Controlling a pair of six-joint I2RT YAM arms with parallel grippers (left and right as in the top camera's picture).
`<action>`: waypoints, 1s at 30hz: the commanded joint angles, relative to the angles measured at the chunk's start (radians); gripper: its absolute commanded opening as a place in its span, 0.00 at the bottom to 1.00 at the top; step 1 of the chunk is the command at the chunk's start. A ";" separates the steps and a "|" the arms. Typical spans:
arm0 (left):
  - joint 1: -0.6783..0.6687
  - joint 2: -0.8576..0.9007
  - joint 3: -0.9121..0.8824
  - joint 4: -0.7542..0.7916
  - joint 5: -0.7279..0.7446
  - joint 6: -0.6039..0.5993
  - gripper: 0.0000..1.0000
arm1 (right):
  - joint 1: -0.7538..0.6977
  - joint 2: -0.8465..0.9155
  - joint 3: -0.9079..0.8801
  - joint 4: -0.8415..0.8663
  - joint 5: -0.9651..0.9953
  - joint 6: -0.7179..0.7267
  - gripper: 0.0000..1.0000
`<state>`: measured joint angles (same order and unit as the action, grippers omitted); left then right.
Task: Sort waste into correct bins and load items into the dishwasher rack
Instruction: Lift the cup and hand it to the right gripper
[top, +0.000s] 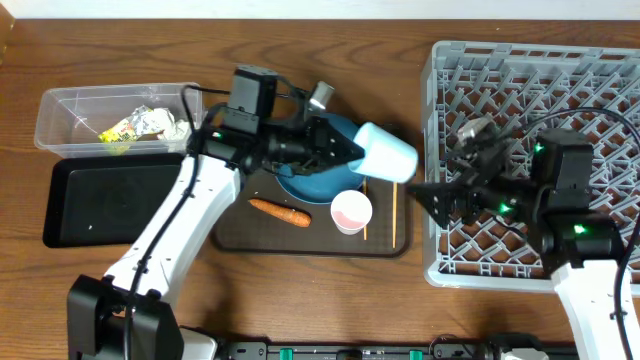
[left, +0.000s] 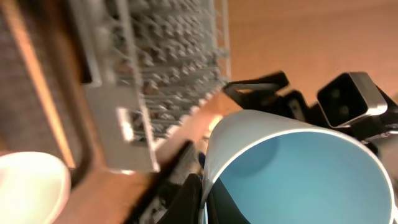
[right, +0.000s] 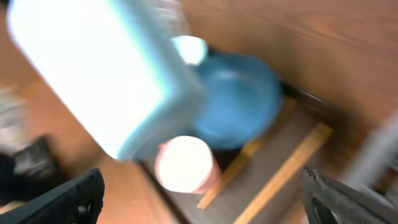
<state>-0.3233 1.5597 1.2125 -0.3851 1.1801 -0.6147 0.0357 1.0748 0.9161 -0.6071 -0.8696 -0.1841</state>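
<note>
My left gripper (top: 355, 160) is shut on the rim of the light-blue cup (top: 385, 152) and holds it tipped in the air between the brown tray and the rack; the left wrist view (left: 202, 199) shows the pinch on the cup (left: 298, 168). My right gripper (top: 435, 192) is open and empty at the grey dishwasher rack's (top: 540, 100) left edge, facing the cup (right: 99, 74). The blue dish (top: 310, 180), pink cup (top: 351, 211), carrot (top: 280, 211) and chopsticks (top: 394, 210) lie on the brown tray. The small bowl and rice are hidden.
The clear tub (top: 60, 115) at the far left holds the yellow wrapper (top: 118, 131) and a tissue wad (top: 160, 122). The black tray (top: 110, 200) lies just in front of it. The brown serving tray (top: 240, 235) sits mid-table.
</note>
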 joint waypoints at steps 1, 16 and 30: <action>-0.019 0.002 0.006 0.021 0.095 -0.056 0.06 | -0.041 0.012 0.016 0.006 -0.309 -0.155 0.99; -0.084 0.002 0.006 0.069 0.094 -0.156 0.06 | -0.050 0.012 0.016 0.050 -0.377 -0.180 0.97; -0.117 0.002 0.006 0.182 0.094 -0.241 0.06 | -0.050 0.012 0.016 0.052 -0.377 -0.180 0.86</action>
<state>-0.4381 1.5600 1.2125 -0.2085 1.2541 -0.8425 -0.0071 1.0866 0.9161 -0.5568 -1.2201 -0.3515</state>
